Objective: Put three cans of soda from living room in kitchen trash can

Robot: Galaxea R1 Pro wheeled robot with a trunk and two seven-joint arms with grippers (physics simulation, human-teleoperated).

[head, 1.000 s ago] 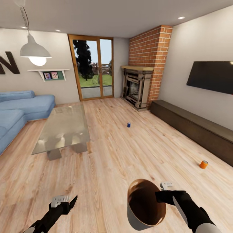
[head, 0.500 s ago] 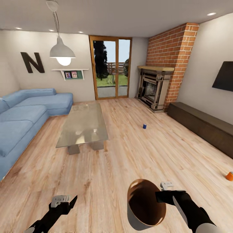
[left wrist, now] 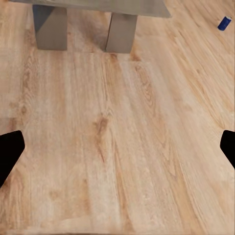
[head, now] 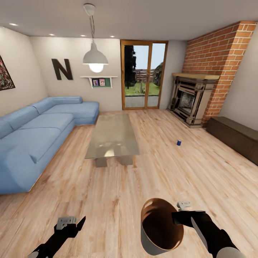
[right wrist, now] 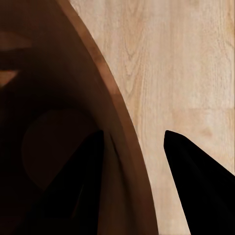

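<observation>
In the head view, the right end effector [head: 178,217] grips the near-right rim of the tash can [head: 160,225], one finger inside the glossy copper-brown bowl and one outside the pale grey wall. The bucket hangs tilted above the light wood plank floor [head: 118,193], its open mouth turned toward the camera. The left end effector [head: 76,223] hangs low over the floor with nothing between its fingers; from this angle I cannot tell how far they are spread. A dark blue can of soda [head: 178,142] stands upright on the floor, well apart from both arms, between the glass coffee table [head: 113,138] and the brick fireplace [head: 195,104]. A blue L-shaped sofa [head: 39,132] runs along the left wall, with a big dark "N" [head: 61,69] on the wall behind it. A white pendant lamp [head: 95,57] hangs over the table, and a glazed door [head: 144,79] opens onto greenery.

In the left wrist view, the two dark fingertips [left wrist: 10,152] sit far apart at opposite edges, spread wide over bare planks. The table's grey legs [left wrist: 121,32] and the blue can [left wrist: 224,23] lie further off.

In the right wrist view, the dark fingers [right wrist: 200,186] straddle the bucket's curved rim [right wrist: 115,95], clamped on it, with the brown interior on one side and floor on the other.
</observation>
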